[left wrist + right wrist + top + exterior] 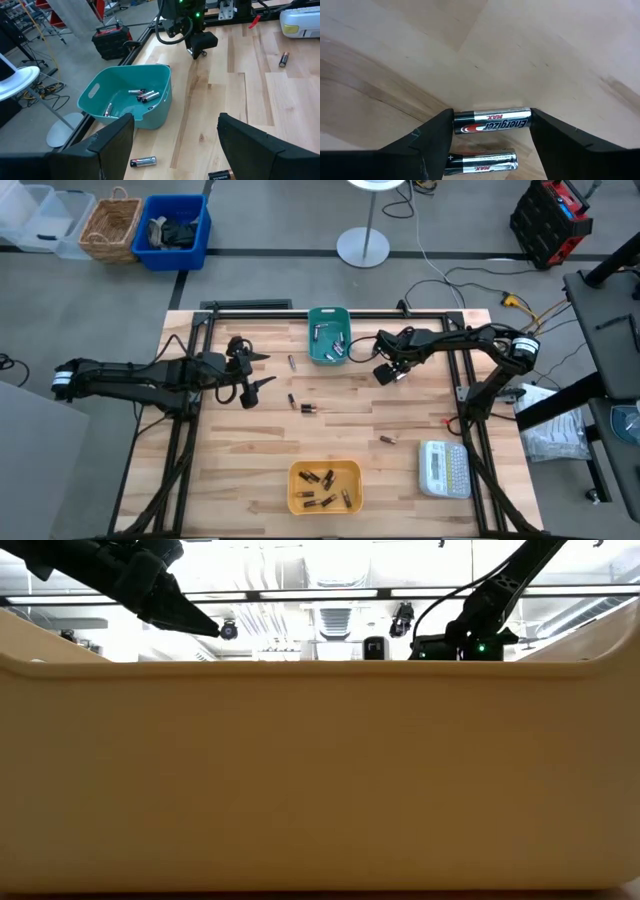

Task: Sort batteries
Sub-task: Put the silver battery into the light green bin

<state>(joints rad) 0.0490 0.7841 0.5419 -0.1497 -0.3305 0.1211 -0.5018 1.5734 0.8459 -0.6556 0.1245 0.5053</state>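
Low view mostly blocked by yellow bin (320, 780) wall. Left gripper (258, 371) hangs open over table (420, 480). Right gripper (490, 125) beside teal bin (328, 335) clamps a silver-black Energizer battery (491, 121) end to end; second cell (482, 162) partly cut off.

Bright, even overhead light; soft, short shadows on the table (400, 480). Blown-out ceiling glare in low view. Blurred near bin wall (320, 780) filling that frame. Wrist views sharp.

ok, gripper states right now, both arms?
Left gripper: open, empty, above the table.
Right gripper: shut on a silver-and-black battery, end to end, beside the teal bin.
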